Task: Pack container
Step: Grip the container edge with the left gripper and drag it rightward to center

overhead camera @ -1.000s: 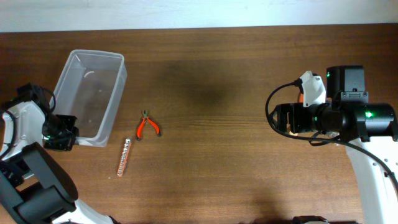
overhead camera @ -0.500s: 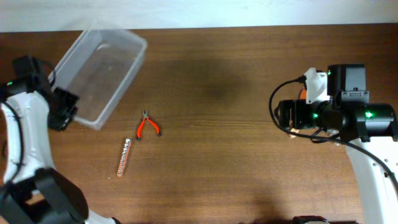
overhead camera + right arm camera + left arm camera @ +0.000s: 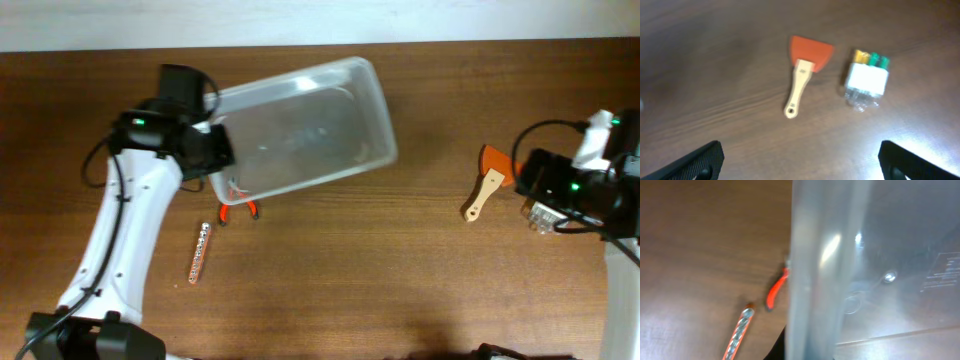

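Observation:
The container (image 3: 310, 125), a large clear tub, is held tilted over the table's upper middle. My left gripper (image 3: 213, 150) is shut on its left rim. In the left wrist view the container's wall (image 3: 820, 265) fills the right half of the frame and hides the fingers. My right gripper (image 3: 800, 167) is open and empty, hovering above the table short of an orange scraper with a wooden handle (image 3: 802, 67) and a small clear box of coloured bits (image 3: 867, 80). In the overhead view the right gripper (image 3: 528, 185) is just right of the scraper (image 3: 485, 188).
Orange-handled pliers (image 3: 238, 207) lie partly under the container's lower left corner and also show in the left wrist view (image 3: 775, 290). A strip of silver bits in an orange holder (image 3: 200, 252) lies below them. The small box (image 3: 540, 215) is partly hidden under the right arm.
My left arm has swung the container from the far left toward the table's middle, rotating it. My right arm has drawn back to the right, uncovering the scraper and small box.

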`<state>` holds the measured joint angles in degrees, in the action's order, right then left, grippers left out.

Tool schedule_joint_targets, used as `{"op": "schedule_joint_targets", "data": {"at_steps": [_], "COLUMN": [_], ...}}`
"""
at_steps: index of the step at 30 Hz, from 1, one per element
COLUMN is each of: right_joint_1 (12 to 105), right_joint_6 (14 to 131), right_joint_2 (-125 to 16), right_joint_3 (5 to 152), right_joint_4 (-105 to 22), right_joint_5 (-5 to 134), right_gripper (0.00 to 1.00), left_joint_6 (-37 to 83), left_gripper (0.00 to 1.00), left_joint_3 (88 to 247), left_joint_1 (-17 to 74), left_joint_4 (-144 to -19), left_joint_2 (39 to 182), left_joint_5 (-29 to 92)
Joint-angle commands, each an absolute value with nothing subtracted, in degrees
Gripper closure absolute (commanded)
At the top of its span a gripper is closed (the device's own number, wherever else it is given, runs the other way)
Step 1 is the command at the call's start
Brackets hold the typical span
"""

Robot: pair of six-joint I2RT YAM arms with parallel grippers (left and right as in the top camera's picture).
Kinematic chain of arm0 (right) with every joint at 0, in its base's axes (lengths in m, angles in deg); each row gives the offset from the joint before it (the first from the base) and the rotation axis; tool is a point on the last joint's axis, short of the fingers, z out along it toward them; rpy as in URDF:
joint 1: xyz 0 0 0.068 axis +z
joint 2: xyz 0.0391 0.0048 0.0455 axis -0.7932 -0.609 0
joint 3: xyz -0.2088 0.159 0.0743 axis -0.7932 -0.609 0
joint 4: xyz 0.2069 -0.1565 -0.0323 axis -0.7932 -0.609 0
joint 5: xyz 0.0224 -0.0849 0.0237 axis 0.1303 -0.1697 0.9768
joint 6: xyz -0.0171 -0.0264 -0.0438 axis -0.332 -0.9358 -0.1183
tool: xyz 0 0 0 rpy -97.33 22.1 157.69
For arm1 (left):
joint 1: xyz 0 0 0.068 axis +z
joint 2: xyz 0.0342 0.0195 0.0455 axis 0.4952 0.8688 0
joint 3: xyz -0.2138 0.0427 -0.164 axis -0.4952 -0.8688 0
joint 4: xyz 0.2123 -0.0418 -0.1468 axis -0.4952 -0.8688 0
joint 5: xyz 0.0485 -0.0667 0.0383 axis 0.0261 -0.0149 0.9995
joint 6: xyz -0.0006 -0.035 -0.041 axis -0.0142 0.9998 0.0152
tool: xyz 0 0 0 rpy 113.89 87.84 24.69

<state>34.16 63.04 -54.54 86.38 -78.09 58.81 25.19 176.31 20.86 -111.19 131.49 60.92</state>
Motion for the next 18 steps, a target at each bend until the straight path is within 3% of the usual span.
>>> {"op": "schedule_joint_targets", "data": {"at_steps": [1,18], "right_joint_1": [30.8,30.3], "right_joint_6": [63.8,63.6], "right_joint_2": [-53.8,-53.8], "right_joint_3": [87.4,87.4], "right_joint_4": [-78.4,-78.4], "right_joint_5": [58.5,59.9], "right_gripper": [0.01,0.01], "left_joint_6": [20.5,19.8], "left_gripper": [0.98,0.98], "left_joint_3": [173.7,163.4], "left_joint_1": [17.5,14.8], "left_joint_4": [-108.8,-99.0], "left_joint_2": [130.8,138.9], "left_joint_5": [61.3,62.9]}}
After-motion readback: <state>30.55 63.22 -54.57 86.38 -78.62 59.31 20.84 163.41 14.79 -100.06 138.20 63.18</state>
